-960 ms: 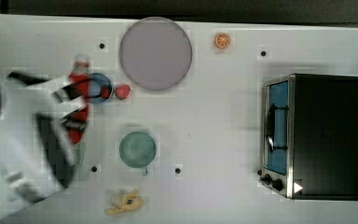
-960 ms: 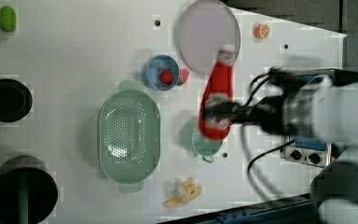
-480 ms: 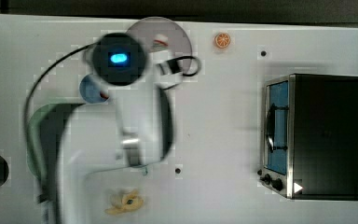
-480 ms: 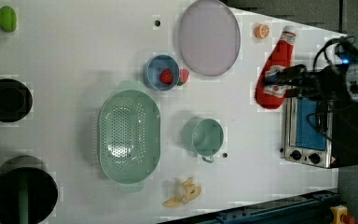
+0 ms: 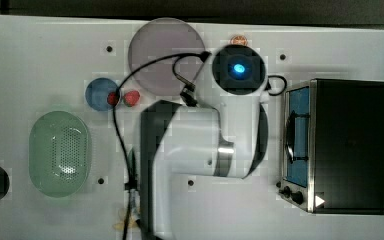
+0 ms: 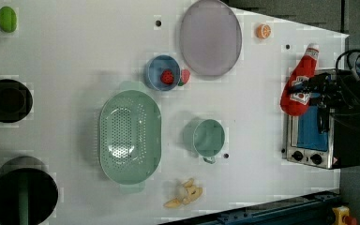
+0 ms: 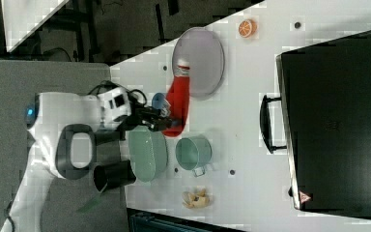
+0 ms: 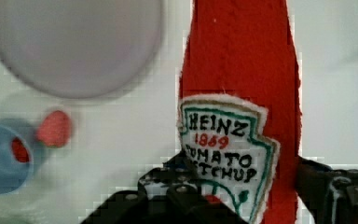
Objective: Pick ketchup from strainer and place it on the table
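The ketchup (image 6: 301, 83), a soft red bottle with a white cap and a Heinz label, hangs in the air at the left view's right, by the toaster oven. My gripper (image 6: 315, 89) is shut on its lower body, and the label sits between the black fingers (image 8: 168, 189) in the wrist view. From the right view the ketchup (image 7: 178, 101) is tilted, cap toward the lilac plate, with the gripper (image 7: 163, 119) at its base. The pale green strainer (image 6: 130, 136) lies empty on the white table (image 6: 75, 56), far from the bottle. In the top view my arm (image 5: 215, 135) covers the bottle.
A toaster oven (image 5: 340, 145) stands at the top view's right. A lilac plate (image 6: 210, 37), a blue bowl (image 6: 161, 72) with strawberries, a teal cup (image 6: 208, 137), a banana (image 6: 185, 194) and an orange slice (image 6: 263, 31) lie around. Black cylinders (image 6: 8, 100) stand at the left view's left.
The arm has carried the ketchup from above the teal cup toward the left view's right, up to the oven. The strainer has stayed where it was.
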Robot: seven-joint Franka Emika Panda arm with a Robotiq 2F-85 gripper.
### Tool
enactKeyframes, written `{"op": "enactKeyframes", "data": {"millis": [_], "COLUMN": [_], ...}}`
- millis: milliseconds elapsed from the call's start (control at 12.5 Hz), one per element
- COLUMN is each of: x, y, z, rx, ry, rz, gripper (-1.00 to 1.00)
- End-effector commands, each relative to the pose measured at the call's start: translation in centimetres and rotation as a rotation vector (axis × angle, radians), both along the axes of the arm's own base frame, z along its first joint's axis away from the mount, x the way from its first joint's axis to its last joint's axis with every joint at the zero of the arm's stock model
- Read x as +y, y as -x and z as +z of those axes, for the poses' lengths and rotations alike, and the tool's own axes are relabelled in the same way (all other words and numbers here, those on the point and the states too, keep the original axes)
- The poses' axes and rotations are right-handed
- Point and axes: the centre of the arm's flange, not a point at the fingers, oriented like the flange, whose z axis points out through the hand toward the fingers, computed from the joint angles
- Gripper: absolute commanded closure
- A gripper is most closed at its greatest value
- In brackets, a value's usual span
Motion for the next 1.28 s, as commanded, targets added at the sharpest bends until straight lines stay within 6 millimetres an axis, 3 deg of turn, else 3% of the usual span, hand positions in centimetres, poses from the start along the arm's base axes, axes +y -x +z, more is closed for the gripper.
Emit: {"op": "enactKeyframes", "data": {"millis": [80,720,800,880,1040,1280], "x": [0.3,-0.8,-0.9,-1.0,-1.0,-1.0], "y": [2.1,4.3,4.3,4.2,4.1,3.1], "z": [-3.6,-15.1,-16.2,-16.8,-16.5,-12.5], "rx": [0.063,0.041,0.045,0.042,0.039,-0.005], "ry": [-0.023,0.002,0.000,0.000,0.000,0.006], "rz": [0.045,0.041,0.038,0.036,0.035,0.031], "gripper": [-0.22,-0.22,-0.29,-0.50,-0.93,-1.00]}}
